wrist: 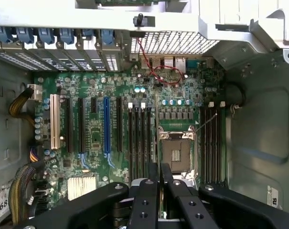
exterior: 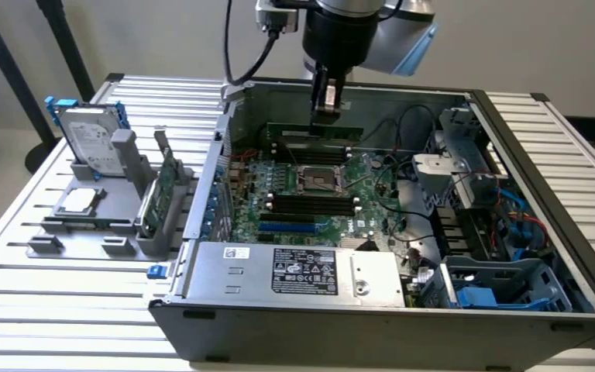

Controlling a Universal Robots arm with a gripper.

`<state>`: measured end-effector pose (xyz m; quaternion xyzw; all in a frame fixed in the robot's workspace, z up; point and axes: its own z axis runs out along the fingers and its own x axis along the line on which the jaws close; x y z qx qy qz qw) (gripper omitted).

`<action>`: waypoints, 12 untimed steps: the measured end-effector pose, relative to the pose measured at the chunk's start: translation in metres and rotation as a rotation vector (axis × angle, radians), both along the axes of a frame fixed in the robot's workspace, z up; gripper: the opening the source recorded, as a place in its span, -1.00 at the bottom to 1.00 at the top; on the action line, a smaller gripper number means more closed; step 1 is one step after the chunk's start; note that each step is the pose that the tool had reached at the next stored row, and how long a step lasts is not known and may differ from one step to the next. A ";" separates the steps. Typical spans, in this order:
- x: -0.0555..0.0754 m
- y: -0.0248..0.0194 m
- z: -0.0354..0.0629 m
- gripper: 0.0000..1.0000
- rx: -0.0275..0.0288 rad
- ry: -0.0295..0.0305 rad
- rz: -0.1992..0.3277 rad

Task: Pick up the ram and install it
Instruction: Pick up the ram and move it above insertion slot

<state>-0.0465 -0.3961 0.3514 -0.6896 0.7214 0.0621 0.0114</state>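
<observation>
at the near edge of the open computer case (exterior: 380, 314) on a slatted table (exterior: 60, 325), the labelled power supply (exterior: 297, 271) lies in front of the green motherboard (exterior: 375, 203). to the left, outside the case, a grey holder (exterior: 70, 232) carries the broader green card (exterior: 163, 182) and the hard drive (exterior: 89, 136). past the near black slots (exterior: 313, 205) and the cpu socket (exterior: 316, 178), the gripper (exterior: 325, 115) hangs over the far slots (exterior: 308, 147), its jaws pinching the ram (exterior: 287, 130) at mid-length. pick-up is done. the stick hangs level just above those slots, apparently not yet seated, though contact cannot be told.
</observation>
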 end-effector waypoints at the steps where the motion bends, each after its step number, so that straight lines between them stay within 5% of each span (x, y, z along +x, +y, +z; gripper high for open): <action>1: 0.001 0.0000 -0.0013 -0.73 -0.0007 0.0001 -0.008; 5: 0.001 0.0005 -0.0061 -0.73 -0.0071 0.0001 -0.034; 12: 0.001 0.0052 -0.0134 -0.73 -0.0388 -0.0005 -0.037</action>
